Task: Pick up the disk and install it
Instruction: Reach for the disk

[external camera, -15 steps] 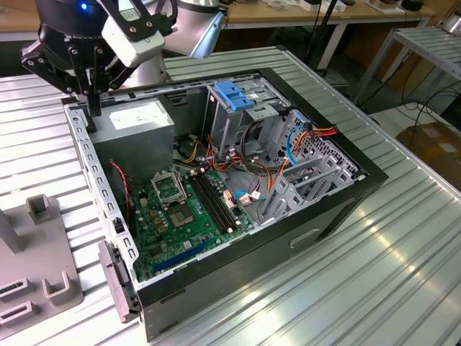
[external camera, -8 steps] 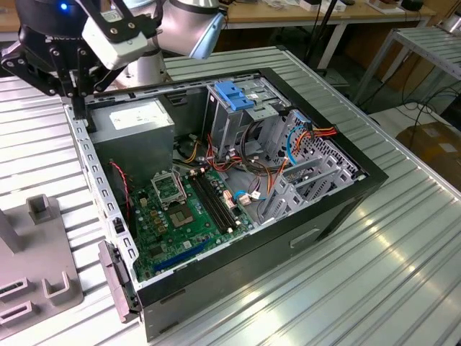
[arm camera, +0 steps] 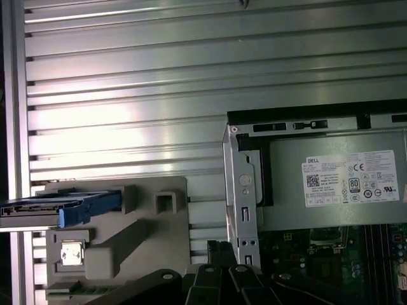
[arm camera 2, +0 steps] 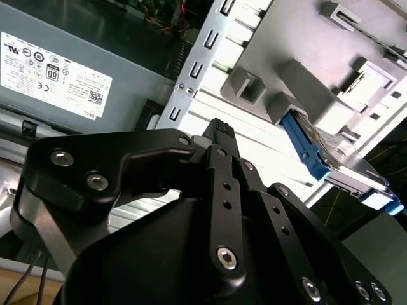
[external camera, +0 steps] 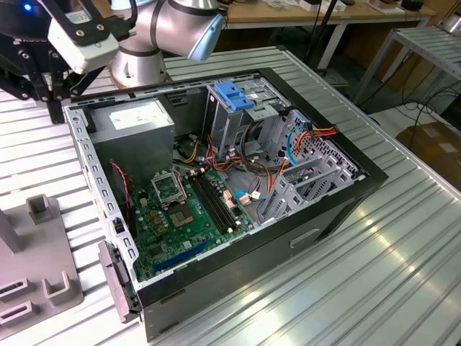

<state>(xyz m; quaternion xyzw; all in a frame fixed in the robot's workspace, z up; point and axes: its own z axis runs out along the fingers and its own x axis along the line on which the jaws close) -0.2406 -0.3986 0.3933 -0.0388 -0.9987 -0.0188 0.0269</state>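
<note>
**Disk Parked in Its Holder, Gripper Over the Case Rim**

A ribbed metal table (external camera: pixel 374 288) carried everything, and a broad stretch of its surface lay open along the exterior view's right and lower edge. On it lay a computer case (external camera: pixel 328 216) on its side with the cover off, so the whole interior faced upward inside a dark rectangular rim. The arm (external camera: pixel 173 25) reached in at the top of the exterior view, above the case's far corner.

Inside the case, a grey power supply (external camera: pixel 137 126) filled that far corner, tight against the perforated metal edge. The green motherboard (external camera: pixel 184 209) lay flat beside it. The drive cage (external camera: pixel 241 119) stood past the board, topped by a blue latch (external camera: pixel 234 94). Red, orange and blue cables (external camera: pixel 302 137) crowded the space around it.

Outside the case, a grey fixture (arm camera: pixel 146 229) rested on the table near the perforated edge, with a strip of ribbed surface between them. The disk (arm camera: pixel 60 210) stood on edge in a slot of this fixture, its blue rail uppermost in the first wrist view, apart from the case.

The gripper (arm camera 2: pixel 218 130) hung above the perforated edge, between the power supply and the fixture. It touched neither and was well apart from the disk. It was closed, with nothing in it.
</note>
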